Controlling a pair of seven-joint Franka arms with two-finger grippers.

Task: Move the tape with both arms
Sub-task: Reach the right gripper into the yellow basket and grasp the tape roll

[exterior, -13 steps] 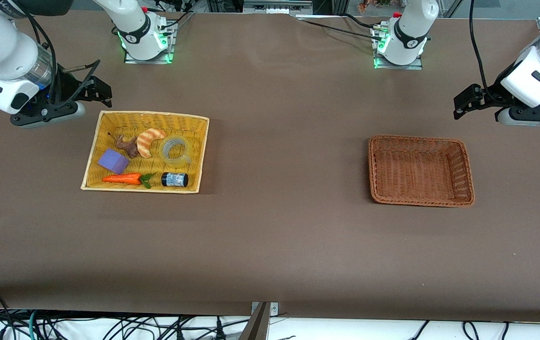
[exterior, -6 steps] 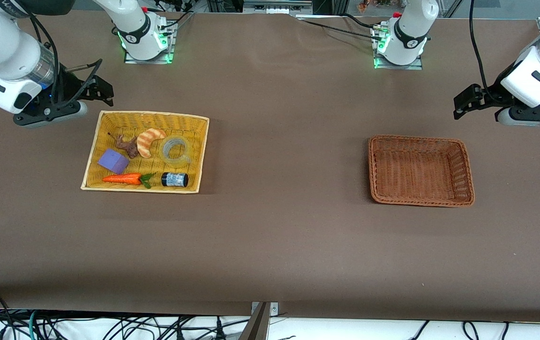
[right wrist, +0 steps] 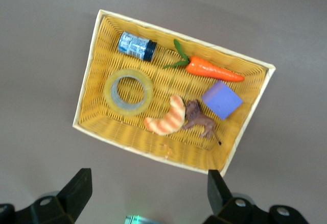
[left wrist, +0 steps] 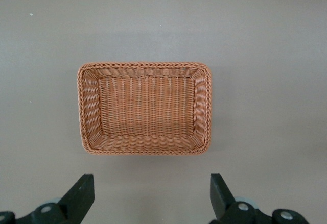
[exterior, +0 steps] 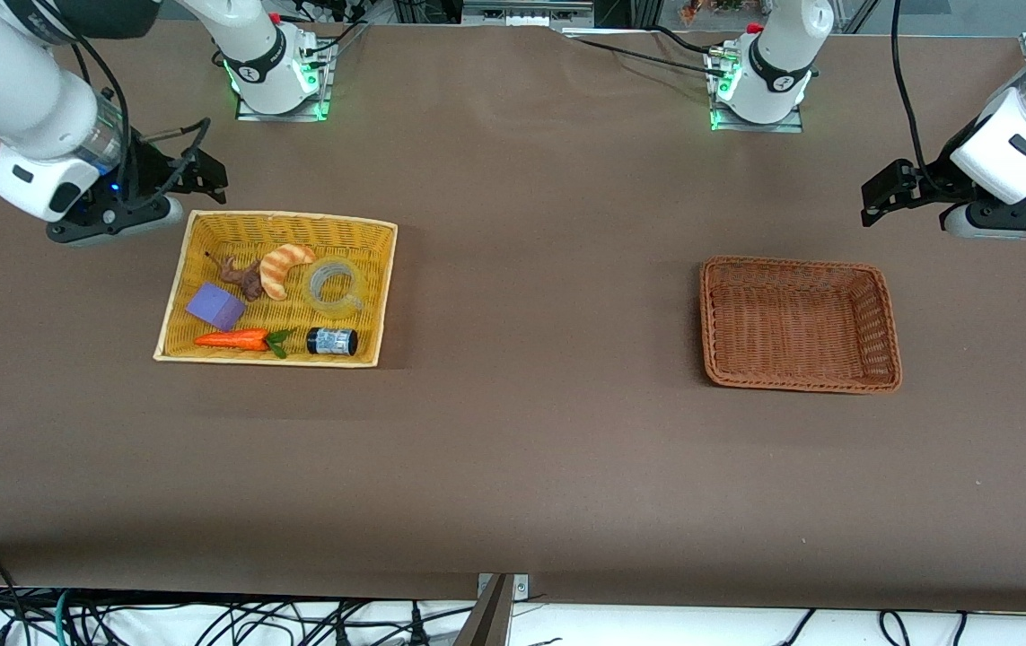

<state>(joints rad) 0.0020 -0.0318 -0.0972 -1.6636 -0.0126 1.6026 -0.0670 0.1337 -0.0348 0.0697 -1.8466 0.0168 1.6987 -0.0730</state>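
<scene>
A brown desk [exterior: 513,449] carries two baskets set well apart: a yellow basket [exterior: 198,235] toward the right arm's end and an empty brown basket [exterior: 891,363] toward the left arm's end. The tape [exterior: 334,286] is found lying flat in the yellow basket, its ring hole facing up, in the half of that basket toward the middle of the desk; a croissant [exterior: 283,267] lies just beside it and a small dark jar [exterior: 331,341] lies nearer to the front camera. A purple block [exterior: 215,306], a carrot [exterior: 234,339] and a brown toy animal [exterior: 243,276] share the same basket. The right gripper [exterior: 203,172] is held in the air over bare desk beside the yellow basket's corner, its jaws spread wide and holding nothing; in the right wrist view the tape [right wrist: 128,92] is seen between the spread fingers' lines. The left gripper [exterior: 882,196] waits over the desk near the brown basket, likewise wide open and empty. The right arm is judged by far the nearer to the tape; a reach across the basket toward the desk's middle would be called for, followed by a descent onto the ring's wall.
</scene>
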